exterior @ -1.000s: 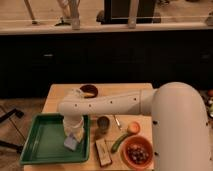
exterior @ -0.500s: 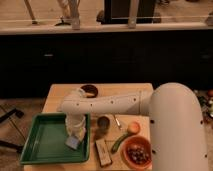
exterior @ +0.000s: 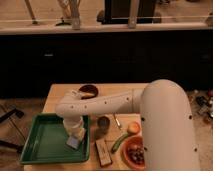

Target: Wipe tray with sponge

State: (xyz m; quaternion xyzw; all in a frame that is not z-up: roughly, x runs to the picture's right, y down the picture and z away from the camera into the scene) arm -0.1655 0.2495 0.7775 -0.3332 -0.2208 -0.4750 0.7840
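The green tray (exterior: 45, 142) lies at the front left of the wooden table. The blue sponge (exterior: 74, 142) with a pale top sits on the tray floor near its right rim. My gripper (exterior: 74, 135) reaches down over the right part of the tray, right on top of the sponge. My white arm (exterior: 105, 104) stretches from the right across the table to it.
A dark bowl (exterior: 88, 91) stands behind the arm. A metal cup (exterior: 103, 123), a black-and-white block (exterior: 104, 151), a green vegetable (exterior: 120, 142), an orange fruit (exterior: 133, 128) and a red bowl of food (exterior: 135, 152) lie right of the tray.
The gripper and sponge have shifted slightly along the right side of the tray; the upper arm has swung left.
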